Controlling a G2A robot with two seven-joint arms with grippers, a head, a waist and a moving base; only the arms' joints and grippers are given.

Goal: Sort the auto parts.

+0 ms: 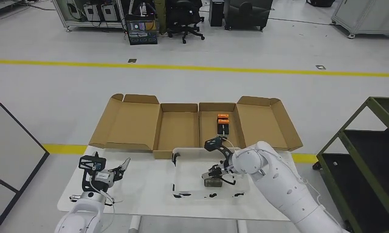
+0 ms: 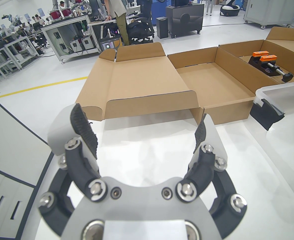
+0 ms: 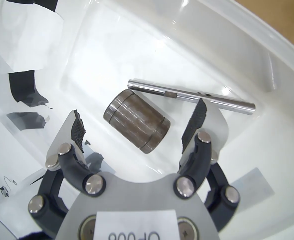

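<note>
Right pincer: jaws spread wide, empty, lowered inside white bin.
Dark ribbed sleeve: on its side on the bin floor, between the fingers, clear of both.
Steel rod: just beyond the fingertips, one end against the sleeve.
Left pincer: jaws spread, empty, over the table; cardboard box ahead.

White table on pale floor. Yellow floor line runs across well behind it. Beyond the line: black office chair, black cabinet to its right, aluminium-frame workbench to its left. Dark green shelf cart near the table's right end.
</note>
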